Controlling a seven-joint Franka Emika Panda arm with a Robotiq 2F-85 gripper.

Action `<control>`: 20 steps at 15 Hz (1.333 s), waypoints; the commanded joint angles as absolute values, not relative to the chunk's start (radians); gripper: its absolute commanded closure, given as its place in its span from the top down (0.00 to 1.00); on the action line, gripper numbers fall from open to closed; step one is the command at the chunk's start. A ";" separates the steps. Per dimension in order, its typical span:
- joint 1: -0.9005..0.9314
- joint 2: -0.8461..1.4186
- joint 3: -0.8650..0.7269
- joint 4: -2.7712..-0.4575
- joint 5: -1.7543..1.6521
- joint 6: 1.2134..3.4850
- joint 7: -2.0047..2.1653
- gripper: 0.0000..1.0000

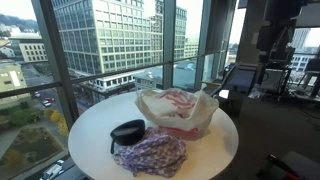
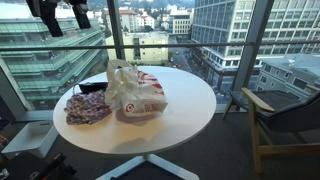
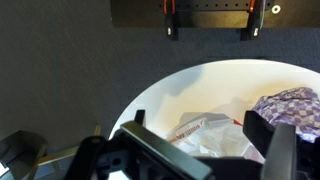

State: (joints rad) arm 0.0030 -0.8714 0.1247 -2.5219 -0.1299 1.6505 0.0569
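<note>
The gripper (image 3: 198,140) hangs high up w/ its jaws spread wide. It's released, nothing btwn the fingers and nothing touched. In the wrist view both fingers come in from the 6 o'clock edge. The white plastic bag (image 3: 215,135) shows far below in the gap btwn them. The purple patterned cloth (image 3: 290,105) sits at 3 o'clock. The round white table (image 3: 170,100) fills the 4 o'clock part of that view.

In an exterior view the gripper (image 2: 62,15) is at the frame's 11 o'clock corner, well apart from the tabletop.

The bag has red print, is crumpled w/ its mouth upward, and lies near the table's centre in both exterior views. The cloth is bunched up against the bag's side. It's at the table's 9 o'clock edge in an exterior view (image 2: 88,107) and at the 6 o'clock edge in an exterior view (image 1: 150,153).

A black bowl-shaped item (image 1: 127,131) lies just beside the cloth, at the cloth's 10 o'clock. Can't tell if it touches the bag.

A wooden armchair (image 2: 285,120) stands near the table at its 3 o'clock. Tall windows (image 1: 110,40) w/ city blocks behind run along the 12 o'clock side.
</note>
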 commanded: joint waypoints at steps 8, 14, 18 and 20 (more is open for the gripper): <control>0.028 -0.829 0.137 -2.516 -0.132 1.705 0.088 1.00; 0.095 -0.576 0.264 -2.479 -0.134 1.881 0.154 1.00; 0.129 -0.358 0.317 -2.403 -0.146 1.948 0.189 1.00; 0.145 -0.270 0.340 -2.354 -0.167 1.961 0.207 1.00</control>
